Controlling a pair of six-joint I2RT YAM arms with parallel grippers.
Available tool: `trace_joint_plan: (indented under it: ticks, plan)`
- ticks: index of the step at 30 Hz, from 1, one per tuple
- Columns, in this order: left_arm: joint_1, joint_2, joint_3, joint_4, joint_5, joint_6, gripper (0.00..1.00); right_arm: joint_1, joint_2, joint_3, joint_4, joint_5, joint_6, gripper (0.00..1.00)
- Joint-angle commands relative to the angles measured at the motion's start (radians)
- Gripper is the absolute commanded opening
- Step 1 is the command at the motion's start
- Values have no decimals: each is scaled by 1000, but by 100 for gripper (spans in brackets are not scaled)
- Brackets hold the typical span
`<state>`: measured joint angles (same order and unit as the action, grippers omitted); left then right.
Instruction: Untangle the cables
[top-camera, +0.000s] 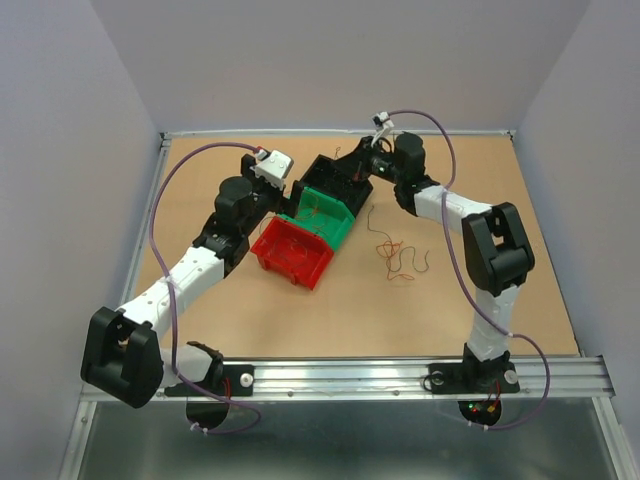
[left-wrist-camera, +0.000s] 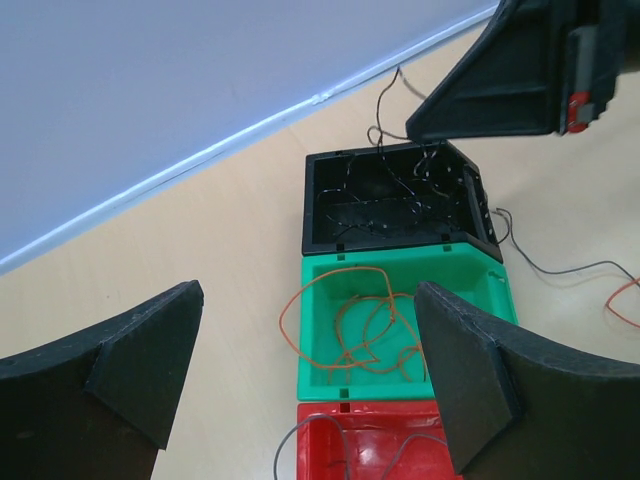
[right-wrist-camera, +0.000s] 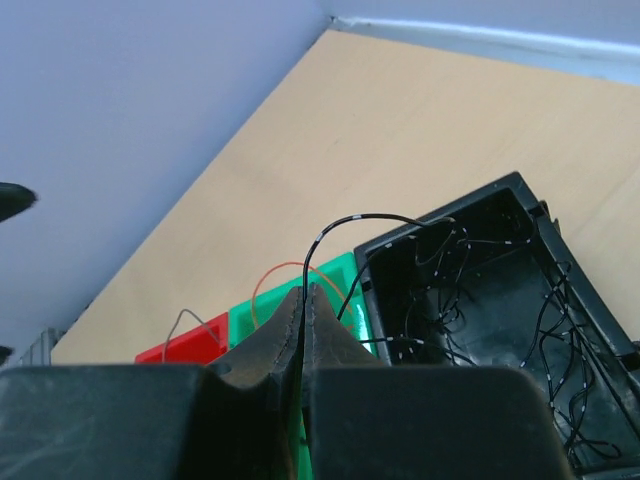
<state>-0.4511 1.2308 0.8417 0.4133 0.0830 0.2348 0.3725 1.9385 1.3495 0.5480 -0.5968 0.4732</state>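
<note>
- The loose cables (top-camera: 397, 256) lie curled on the board (top-camera: 480, 300), right of centre in the overhead view.
- Right gripper (right-wrist-camera: 303, 292) is pinched together on one dark wire (right-wrist-camera: 370, 216) beside the black bin (right-wrist-camera: 500, 190); left gripper (left-wrist-camera: 308, 320) gapes, empty.
- Hair-thin, limp and springy: best nipped at a free end.

Pale lavender walls (top-camera: 330, 60), tan tabletop (top-camera: 541, 287) — metal rail (top-camera: 360, 372) at front
</note>
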Motion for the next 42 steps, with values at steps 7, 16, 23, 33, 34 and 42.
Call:
trace_joint_plan:
  ticks: [7,16,23,33,34,42]
  plan:
    - [5,-24,-3,58,-6,-5,99,-3,287,310,-280,9,-67,0]
    - [6,-17,-1,56,3,1,99,29,510,605,-730,305,-246,1]
    - [6,-7,-3,53,34,20,99,60,479,622,-835,451,-311,6]
    - [6,-2,-1,50,29,32,99,117,306,564,-769,575,-295,23]
    - [8,-2,-1,51,29,32,99,123,289,547,-737,592,-292,24]
    - [6,-4,-6,55,34,46,99,129,52,280,-557,640,-268,38]
